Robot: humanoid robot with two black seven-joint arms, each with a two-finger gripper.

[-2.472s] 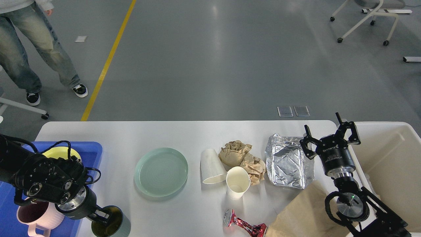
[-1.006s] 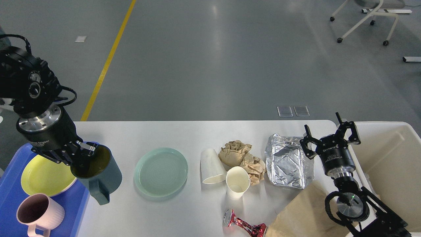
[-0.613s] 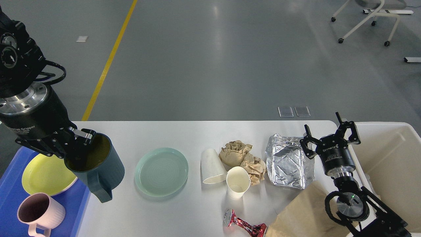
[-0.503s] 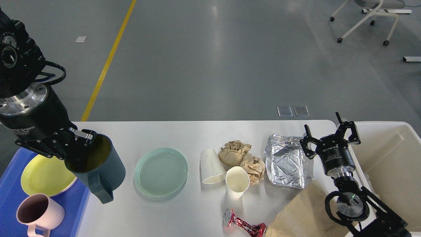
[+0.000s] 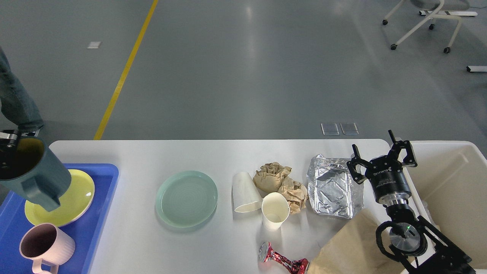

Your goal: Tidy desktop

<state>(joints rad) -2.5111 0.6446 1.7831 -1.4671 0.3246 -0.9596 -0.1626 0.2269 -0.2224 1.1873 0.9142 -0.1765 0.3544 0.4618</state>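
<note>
Left hand point(image 5: 7, 146): grasping mug point(image 5: 32, 175) over tray point(image 5: 102, 179).
Right hand point(image 5: 381, 156): released, idle.
Left on tabletop point(image 5: 152, 152): plate point(image 5: 186, 198), cups, paper, foil, can.

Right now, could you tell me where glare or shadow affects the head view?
In the head view, overhead lights streak glare on the grey floor; the foil tray throws bright reflections; soft shadows edge the green plate and upright paper cup; focus stays sharp overall.
</note>
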